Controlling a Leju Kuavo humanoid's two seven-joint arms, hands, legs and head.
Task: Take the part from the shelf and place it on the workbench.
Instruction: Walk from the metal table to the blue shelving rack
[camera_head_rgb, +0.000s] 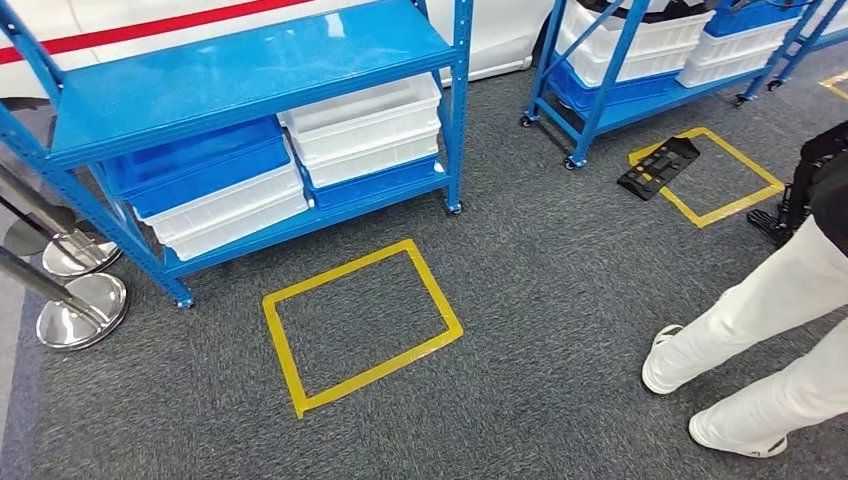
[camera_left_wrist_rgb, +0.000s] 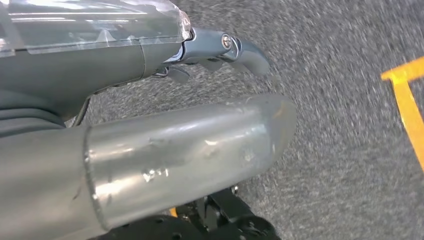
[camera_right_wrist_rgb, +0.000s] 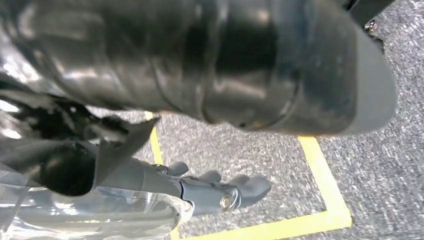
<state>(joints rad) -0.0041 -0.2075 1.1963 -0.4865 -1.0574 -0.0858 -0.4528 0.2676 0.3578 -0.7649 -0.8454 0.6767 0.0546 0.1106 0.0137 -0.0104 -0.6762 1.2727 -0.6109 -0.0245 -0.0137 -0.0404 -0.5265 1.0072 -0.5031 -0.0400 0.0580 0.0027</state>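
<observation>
Grey carpet (camera_head_rgb: 560, 280) covers the floor, marked near the middle with a yellow tape square (camera_head_rgb: 360, 325). At far left stands a blue shelf (camera_head_rgb: 250, 80) holding stacked blue and white bins (camera_head_rgb: 365, 125); a second blue rack (camera_head_rgb: 640, 60) with bins stands far right. A black part (camera_head_rgb: 658, 166) lies on the carpet across the edge of another yellow tape outline (camera_head_rgb: 712, 175) beside that rack. A person's white trouser legs (camera_head_rgb: 770, 330) stand at near right. The left hand (camera_left_wrist_rgb: 220, 47) hangs over the carpet, fingers apart, holding nothing. The right hand (camera_right_wrist_rgb: 220, 187) likewise hangs loose and empty above yellow tape.
</observation>
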